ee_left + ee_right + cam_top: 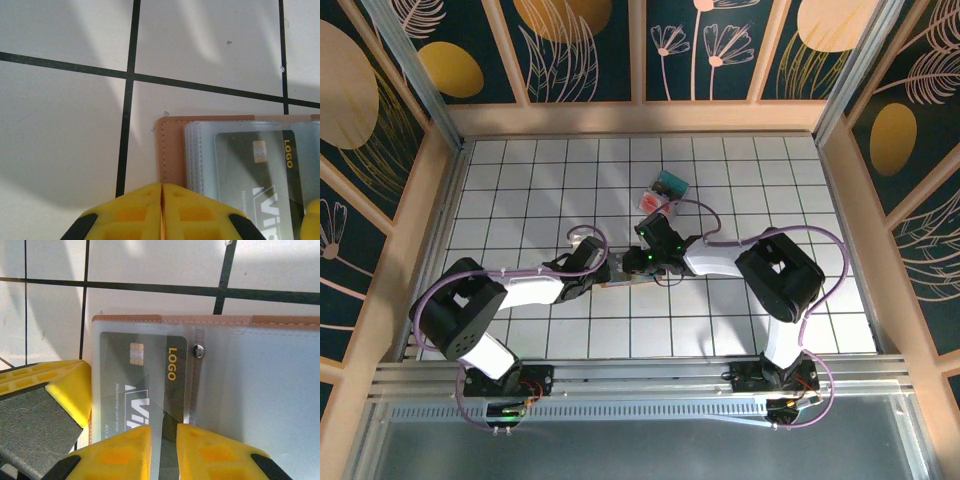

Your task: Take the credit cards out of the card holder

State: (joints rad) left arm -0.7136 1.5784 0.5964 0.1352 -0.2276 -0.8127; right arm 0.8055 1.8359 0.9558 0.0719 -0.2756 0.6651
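Note:
The card holder (618, 284) lies open on the white tiled table between my two grippers. Its tan leather rim (172, 150) frames clear plastic sleeves, and a dark credit card (260, 170) marked LOGO sits in the top sleeve. My left gripper (162, 212) is shut on the leather edge at the holder's end. In the right wrist view the card (145, 375) lies under the sleeve, with the holder's rim (200, 319) beyond it. My right gripper (164, 450) is closed to a narrow gap on the card's near edge. The left gripper's yellow finger (70, 385) shows beside the holder.
A clear plastic box (665, 192) with red and teal contents stands just beyond the grippers. A metal snap stud (199, 351) sits on the holder's middle strip. Wooden walls (440, 200) border the table on three sides. Bare tiles lie to the left and right.

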